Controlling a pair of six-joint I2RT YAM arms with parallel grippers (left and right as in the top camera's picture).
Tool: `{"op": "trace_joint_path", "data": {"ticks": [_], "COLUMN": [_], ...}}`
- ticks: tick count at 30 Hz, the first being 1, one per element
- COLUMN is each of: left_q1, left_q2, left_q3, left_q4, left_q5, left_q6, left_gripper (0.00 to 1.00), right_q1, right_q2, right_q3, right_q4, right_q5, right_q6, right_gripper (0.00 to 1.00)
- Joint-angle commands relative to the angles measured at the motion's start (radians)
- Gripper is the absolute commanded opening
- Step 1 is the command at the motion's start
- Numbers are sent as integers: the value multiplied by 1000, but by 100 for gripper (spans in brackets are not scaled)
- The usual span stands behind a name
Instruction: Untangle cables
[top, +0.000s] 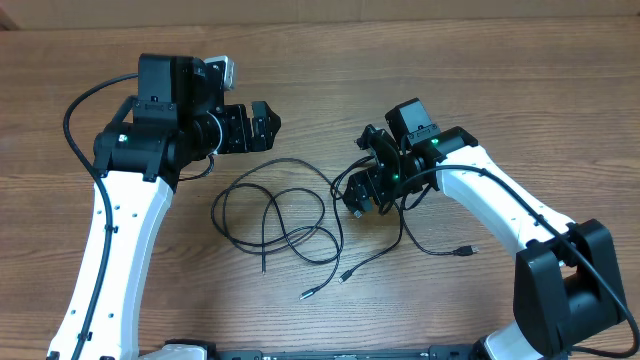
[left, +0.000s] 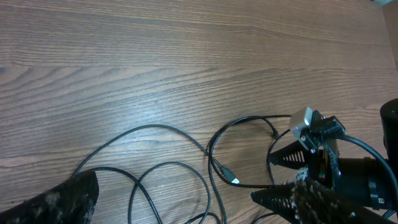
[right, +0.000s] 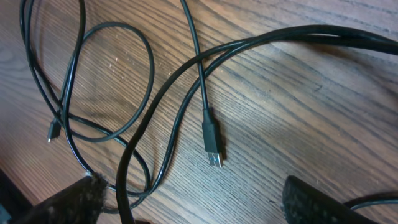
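Note:
Several thin black cables lie in overlapping loops on the wooden table between my two arms, their plugs trailing toward the front edge. My left gripper hovers open just behind the loops; in the left wrist view, cable loops run below its open gripper. My right gripper stands open at the tangle's right side, over cable strands. In the right wrist view a silver-tipped plug lies ahead of the open gripper, and cable strands cross beside its left finger. Nothing is gripped.
One cable end with a plug lies right of the tangle, under my right arm. Loose plugs point toward the front edge. The right gripper's toothed fingers show at the right of the left wrist view.

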Motion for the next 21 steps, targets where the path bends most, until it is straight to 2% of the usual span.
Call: {"op": "trace_joint_path", "data": {"ticks": [1,12,21], "left_q1": [4,4,4], "left_q2": [8,8,8], "left_q3": [8,8,8], "left_q4": [1,1,1], "left_q5": [-7,-7,-7], "left_q6": [12,12,12], "left_gripper": [100,100,100], "right_q1": [10,46,105], "right_q2": [9,64,73], "right_q3": [-3,-3,-3], "right_q4": [17,76,138], "right_q5": [-3,-3,-2], "right_q6": [-27,-52,-52], "right_gripper": [92,91,83]}}
